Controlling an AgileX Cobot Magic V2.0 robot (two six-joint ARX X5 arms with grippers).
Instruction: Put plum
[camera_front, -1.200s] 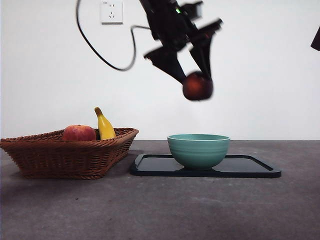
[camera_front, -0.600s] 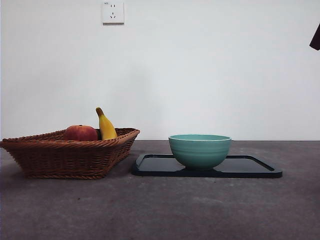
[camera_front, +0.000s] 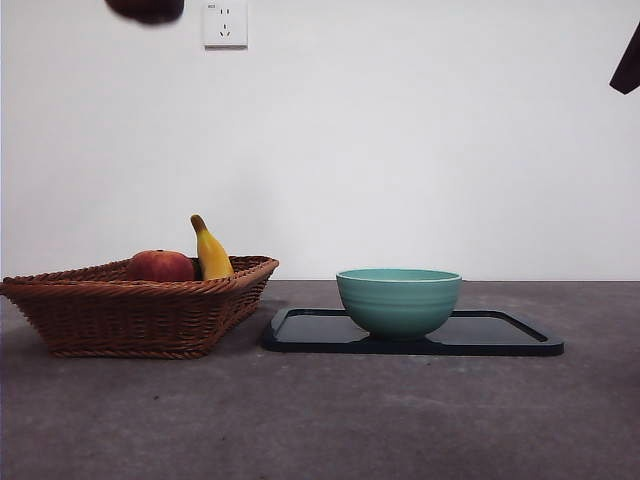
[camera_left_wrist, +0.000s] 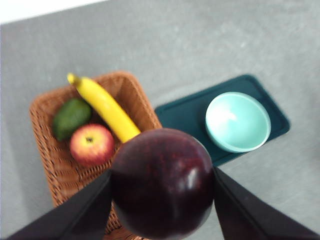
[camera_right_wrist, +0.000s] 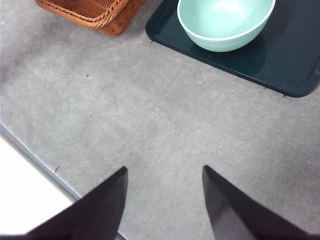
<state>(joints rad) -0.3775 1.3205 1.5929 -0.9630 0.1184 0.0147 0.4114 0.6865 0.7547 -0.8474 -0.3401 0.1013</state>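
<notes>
While gripped, plum gleams maroon.

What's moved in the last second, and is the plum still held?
The left end effector carried the plum from above the bowl up and across; it now shows at the front view's top edge, above the basket, still clamped. Basket, bowl and tray stayed put.

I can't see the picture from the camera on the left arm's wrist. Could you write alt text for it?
A glossy dark plum fills the foreground, clamped between the left pincer's two black jaws, high above a grey table. Below lie a wicker basket holding a banana, a red fruit and a green fruit, and an empty teal bowl on a dark tray.
</notes>
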